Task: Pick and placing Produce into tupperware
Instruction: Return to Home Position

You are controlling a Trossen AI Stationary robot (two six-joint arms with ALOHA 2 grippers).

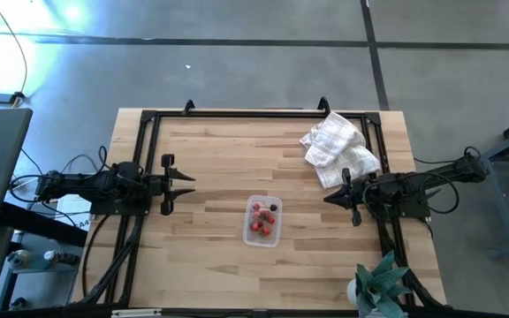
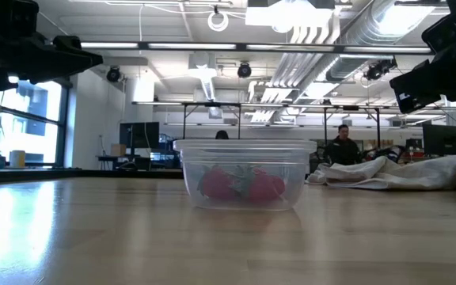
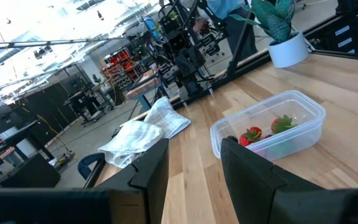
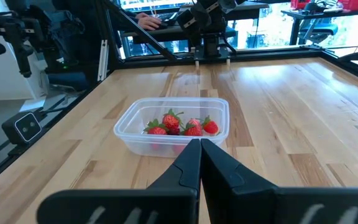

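We judge the packing done: the produce lies inside the tupperware, which sits on the worktop just below the centre of the high view. We see no berries loose on the wood. What is left is parking the arms.

The left end effector, at the left-middle of that view, has its fingers spread apart and holds nothing. The right end effector, right of centre, has its fingers pressed together with nothing between them. Both point toward the tupperware but are well apart from it.

To finish well, we would draw each arm straight back toward its own edge of the picture, keeping height so nothing nudges the light box. The right arm lies just below the cloth in the upper right, and we would take care not to snag it.
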